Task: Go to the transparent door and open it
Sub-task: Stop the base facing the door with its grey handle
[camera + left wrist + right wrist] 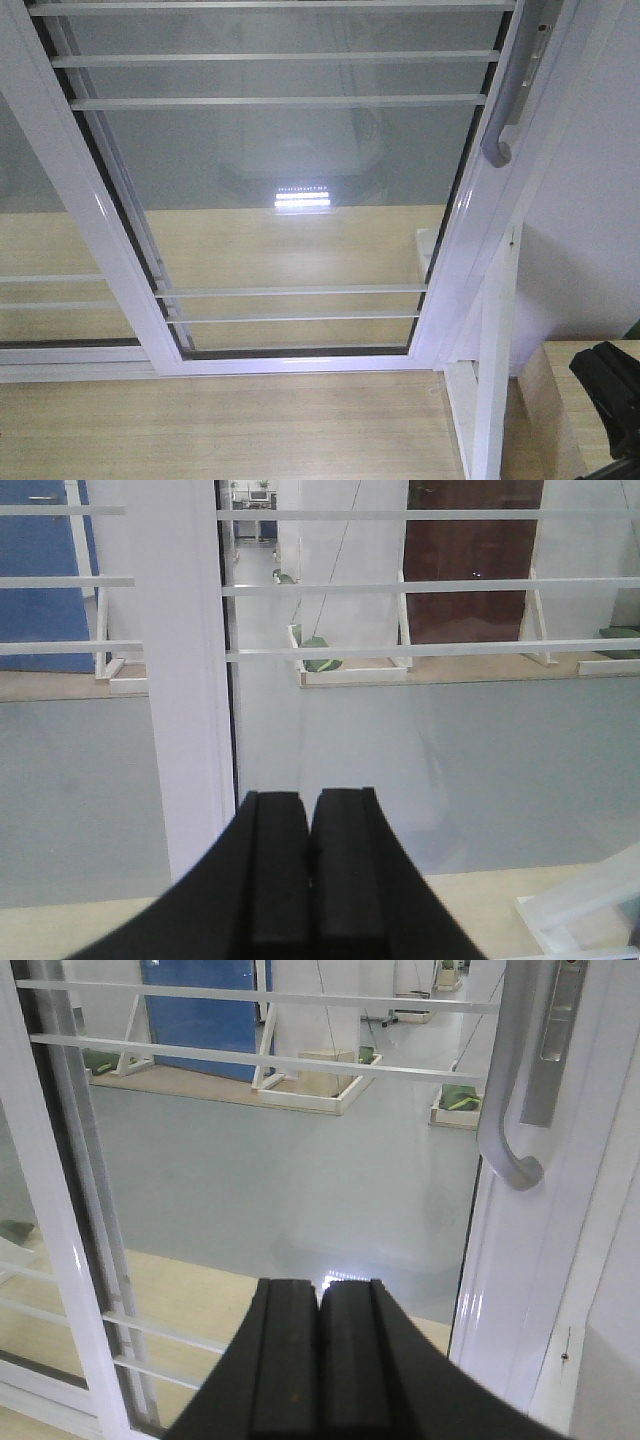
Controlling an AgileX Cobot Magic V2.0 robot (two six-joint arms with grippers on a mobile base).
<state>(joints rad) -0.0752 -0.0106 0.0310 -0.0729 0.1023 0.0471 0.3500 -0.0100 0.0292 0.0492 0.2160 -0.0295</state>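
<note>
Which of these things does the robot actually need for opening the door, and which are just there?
Job: door, handle, lock plate, right gripper.
Just there: handleless panel, planter boxes, blue board.

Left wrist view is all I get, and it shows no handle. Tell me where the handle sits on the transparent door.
Observer: The curved grey handle is on the right-hand frame of the transparent door, clear in the right wrist view.
Operator: Report the right gripper against it.
Observer: The right gripper is shut. It is lower than the handle and to its left, not touching it.
Operator: Give me the lock.
Observer: A small lock plate sits just right of the handle. Whether it is locked cannot be read.
</note>
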